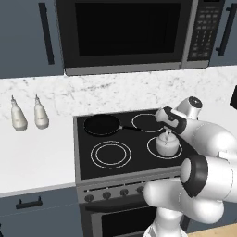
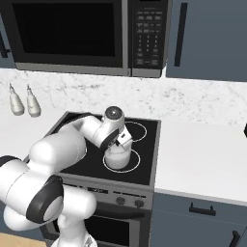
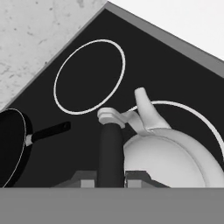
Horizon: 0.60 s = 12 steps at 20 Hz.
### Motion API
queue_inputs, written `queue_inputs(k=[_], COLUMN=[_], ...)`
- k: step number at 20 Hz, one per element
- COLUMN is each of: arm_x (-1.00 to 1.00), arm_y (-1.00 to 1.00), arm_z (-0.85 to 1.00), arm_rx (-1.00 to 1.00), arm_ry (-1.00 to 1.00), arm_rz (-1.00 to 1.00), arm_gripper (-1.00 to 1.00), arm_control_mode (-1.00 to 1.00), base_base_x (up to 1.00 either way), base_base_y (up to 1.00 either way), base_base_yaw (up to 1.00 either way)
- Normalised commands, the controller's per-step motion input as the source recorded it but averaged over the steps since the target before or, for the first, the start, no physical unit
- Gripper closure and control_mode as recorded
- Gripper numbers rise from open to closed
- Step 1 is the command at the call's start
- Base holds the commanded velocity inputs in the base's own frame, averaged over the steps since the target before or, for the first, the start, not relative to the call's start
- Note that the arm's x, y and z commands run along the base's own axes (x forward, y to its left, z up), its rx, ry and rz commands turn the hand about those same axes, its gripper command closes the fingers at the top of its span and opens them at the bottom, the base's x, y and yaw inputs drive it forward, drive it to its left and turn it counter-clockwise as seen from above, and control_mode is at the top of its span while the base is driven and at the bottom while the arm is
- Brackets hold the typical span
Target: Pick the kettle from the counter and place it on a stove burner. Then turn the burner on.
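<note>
Kettle [image 3: 170, 162], squat, rounded, white-silver, dark handle

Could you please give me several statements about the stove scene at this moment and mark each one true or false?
1. The kettle sits over the front right burner ring. True.
2. The tool is shut on the kettle's dark handle. True.
3. The frying pan is on the front left burner. False: it is on the back left one.
4. The two pale bottles stand on the counter to the right of the stove. False: they stand to its left.
5. The kettle lies tipped on its side. False: it is upright.
</note>
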Motion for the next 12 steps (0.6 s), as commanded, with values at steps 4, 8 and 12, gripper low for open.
queue_inputs(k=[4, 8, 12], arm_x=[0.00, 0.00, -0.02], arm_y=[0.00, 0.00, 0.00], arm_z=[0.00, 0.00, 0.02], arm_rx=[0.00, 0.00, 0.00], arm_ry=[0.00, 0.00, -0.01], arm_rz=[0.00, 0.00, 0.00], arm_gripper=[-1.00, -1.00, -1.00], arm_control_mode=[-1.00, -1.00, -1.00], base_base_x=[0.00, 0.00, 0.00], base_base_y=[0.00, 0.00, 0.00], base_base_yaw=[0.00, 0.00, 0.00])
